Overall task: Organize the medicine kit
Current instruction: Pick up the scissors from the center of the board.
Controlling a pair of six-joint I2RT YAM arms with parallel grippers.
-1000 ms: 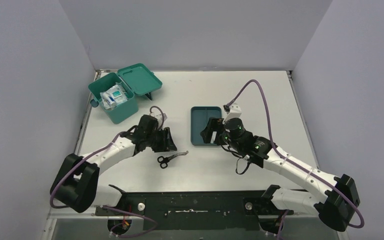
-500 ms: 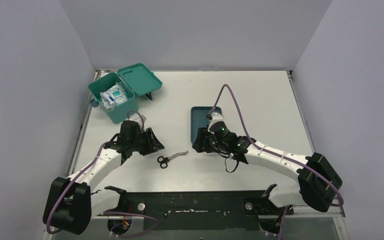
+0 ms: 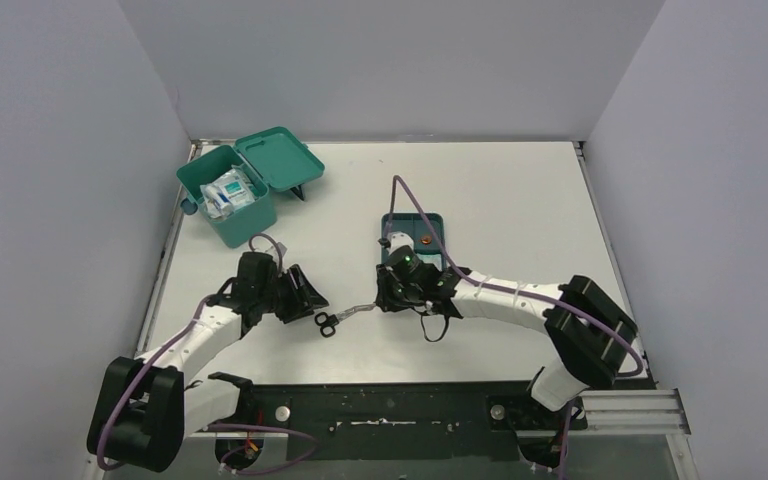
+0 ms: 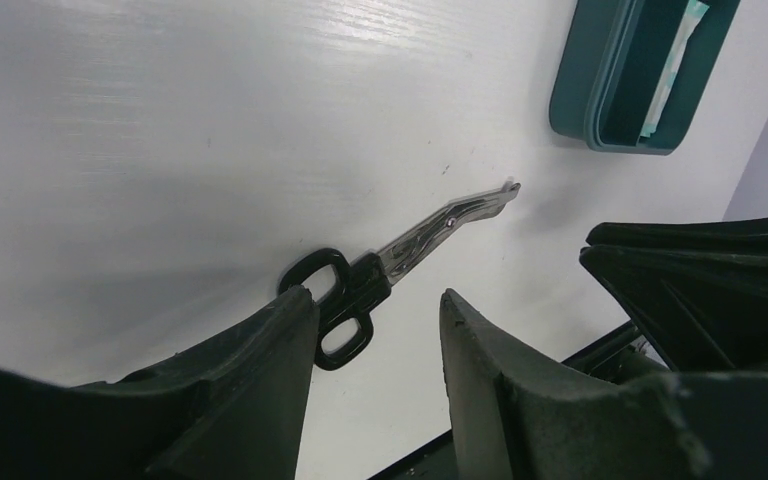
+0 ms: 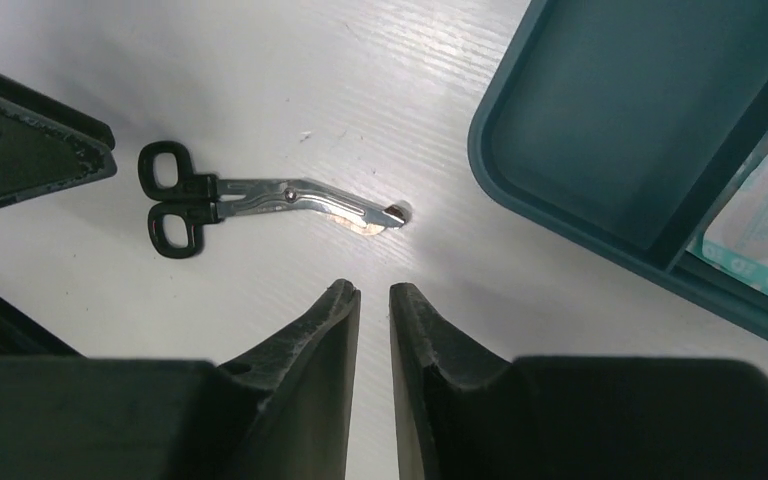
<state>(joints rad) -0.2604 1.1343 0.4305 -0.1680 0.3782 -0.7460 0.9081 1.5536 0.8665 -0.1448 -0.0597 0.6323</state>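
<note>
My left gripper [image 4: 375, 305] hangs released with a finger against the black handle loops of the scissors [image 4: 380, 275], which lie near the middle of the surface's near edge. My right gripper [image 5: 375, 290] is pinched almost closed on nothing, just short of the blade tip. The medicine kit [image 3: 250, 225] sits lid-up in the far left corner. With 2 grippers crowding 1 flat tool, I could knock fingers together or spin the scissors away.

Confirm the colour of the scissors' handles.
Black handles; the scissors have silver metal blades. Shows best in the right wrist view.
</note>
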